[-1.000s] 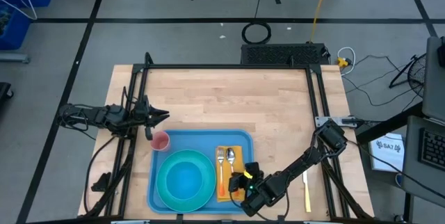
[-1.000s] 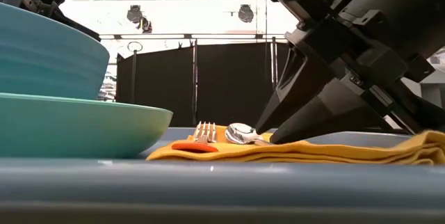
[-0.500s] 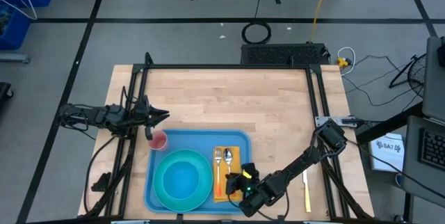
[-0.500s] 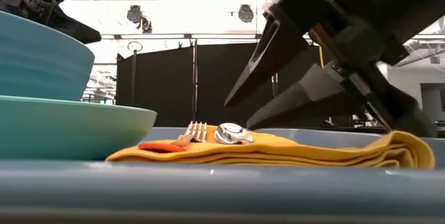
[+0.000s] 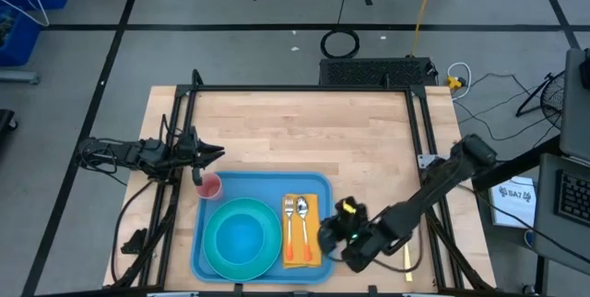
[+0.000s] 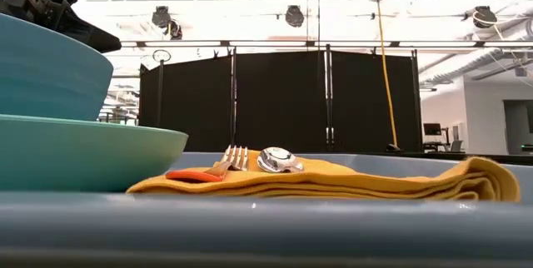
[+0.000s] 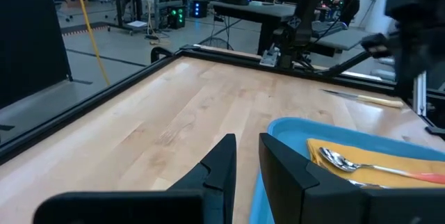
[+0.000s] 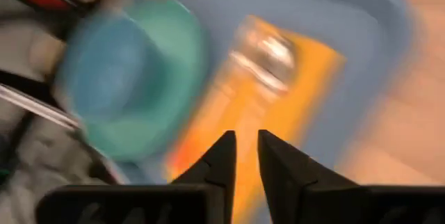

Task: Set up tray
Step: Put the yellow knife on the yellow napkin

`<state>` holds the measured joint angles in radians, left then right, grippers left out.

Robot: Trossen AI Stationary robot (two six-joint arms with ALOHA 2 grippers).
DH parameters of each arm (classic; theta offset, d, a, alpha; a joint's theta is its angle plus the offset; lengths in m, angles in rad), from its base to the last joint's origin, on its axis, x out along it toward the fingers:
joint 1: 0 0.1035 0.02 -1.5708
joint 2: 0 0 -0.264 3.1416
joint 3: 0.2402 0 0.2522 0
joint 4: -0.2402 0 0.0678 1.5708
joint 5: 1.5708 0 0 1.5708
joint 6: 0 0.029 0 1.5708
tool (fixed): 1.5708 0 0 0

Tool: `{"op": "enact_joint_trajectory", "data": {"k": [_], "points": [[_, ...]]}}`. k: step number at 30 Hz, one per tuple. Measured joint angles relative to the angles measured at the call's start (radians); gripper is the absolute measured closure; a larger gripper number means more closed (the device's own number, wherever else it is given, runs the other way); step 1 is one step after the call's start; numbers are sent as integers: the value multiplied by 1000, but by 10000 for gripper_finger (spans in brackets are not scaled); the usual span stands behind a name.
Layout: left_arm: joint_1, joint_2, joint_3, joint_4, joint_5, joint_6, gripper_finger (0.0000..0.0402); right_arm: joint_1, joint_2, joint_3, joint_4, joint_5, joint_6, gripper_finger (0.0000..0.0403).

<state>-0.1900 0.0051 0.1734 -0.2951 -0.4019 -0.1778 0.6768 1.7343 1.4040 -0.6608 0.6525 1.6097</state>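
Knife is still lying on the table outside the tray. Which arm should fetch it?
Right. The right gripper hovers at the tray edge, with the knife beside its arm; the left gripper waits at the far side.

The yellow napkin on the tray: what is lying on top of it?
On the napkin lie a fork and a spoon, side by side. The tray surface under the napkin is covered.

Light-blue tray (image 5: 322, 184), teal plate (image 5: 243, 235), yellow-orange napkin (image 5: 311, 244), pink cup (image 5: 211, 186)

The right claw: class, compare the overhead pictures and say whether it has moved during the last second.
Yes. The right claw has pulled back off the napkin toward the right edge of the tray, nearer the knife lying on the table.
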Motion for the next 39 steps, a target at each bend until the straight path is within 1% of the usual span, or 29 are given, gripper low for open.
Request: {"op": "enact_joint_trajectory", "data": {"k": [2, 3, 5, 7, 9, 11, 12, 13, 14, 16, 17, 18, 19, 21, 22, 23, 25, 30, 33, 36, 39], "points": [[0, 0, 0, -1, 0, 0, 334, 11, -31, 0, -156, -121, 84, 369], [0, 0, 0, -1, 0, -1, 334, 16, -40, 0, -239, -200, 126, 380], [0, 0, 0, -1, 0, -1, 334, 30, -54, -2, -379, -377, 199, 396], [0, 0, 0, -2, 0, -6, 334, 50, -63, -2, -491, -560, 272, 399], [0, 0, 0, -2, 0, -7, 334, 86, -62, -2, -564, -706, 362, 394], [0, 0, 0, -2, 0, -7, 334, 130, -57, -2, -579, -804, 457, 392], [0, 0, 0, -2, 0, -7, 334, 153, -56, -2, -572, -837, 513, 391], [0, 0, 0, -2, 0, -7, 334, 183, -56, -2, -560, -832, 569, 391], [0, 0, 0, -4, 0, -7, 334, 210, -52, -2, -539, -794, 594, 391], [0, 0, 0, -16, -2, -7, 334, 247, -43, -18, -459, -694, 592, 393], [0, 0, 0, -21, -6, -7, 334, 255, -39, -41, -400, -667, 590, 394], [0, 0, 0, -22, -11, -8, 334, 256, -37, -72, -331, -663, 590, 395], [0, 0, 0, -22, -16, -12, 334, 255, -36, -110, -264, -673, 594, 397], [0, 0, 0, -23, -21, -15, 334, 253, -31, -187, -161, -755, 610, 401], [0, 0, 0, -24, -21, -17, 334, 254, -23, -216, -139, -793, 616, 402], [0, 0, 0, -23, -22, -19, 334, 257, -16, -235, -137, -827, 619, 402], [0, 0, 0, -24, -21, -26, 334, 262, -13, -242, -194, -883, 626, 402], [0, 0, 0, -24, -21, -26, 334, 293, -26, -164, -503, -893, 659, 402], [0, 0, 0, -24, -22, -26, 334, 305, -24, -158, -596, -936, 702, 402], [0, 0, 0, -30, -22, -26, 334, 308, -24, -187, -572, -936, 712, 403], [0, 0, 0, -38, -22, -27, 334, 307, -24, -225, -428, -888, 695, 403]]}}
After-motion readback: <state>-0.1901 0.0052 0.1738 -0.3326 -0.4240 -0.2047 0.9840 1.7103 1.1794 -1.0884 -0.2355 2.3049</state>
